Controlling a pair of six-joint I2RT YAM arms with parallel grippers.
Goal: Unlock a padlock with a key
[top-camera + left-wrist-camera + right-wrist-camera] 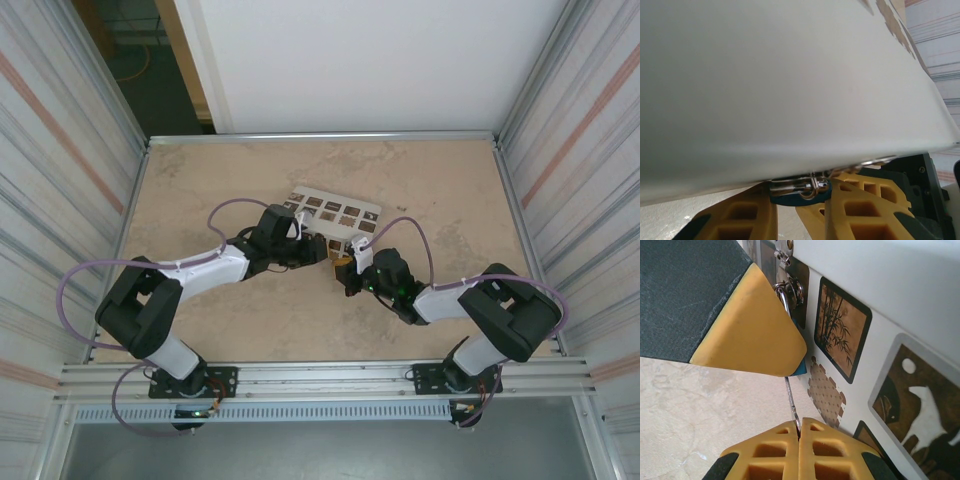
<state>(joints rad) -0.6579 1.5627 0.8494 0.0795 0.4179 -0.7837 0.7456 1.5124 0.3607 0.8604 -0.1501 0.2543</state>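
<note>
The padlock point(801, 198) hung from a metal latch point(801, 186) on the side of the white box point(790, 90). Its blue body was clamped in the left hand point(800, 202). The key point(790, 399), a thin metal sliver, reached from the padlock to the right hand point(799, 427), which was closed tight on its end. The 2 hands met at the box's near edge, around the middle of the table point(200, 180).

Robot lab cell: ribbed panel walls point(60, 150), aluminium mounting rail point(330, 375), beige tabletop point(440, 190)
</note>
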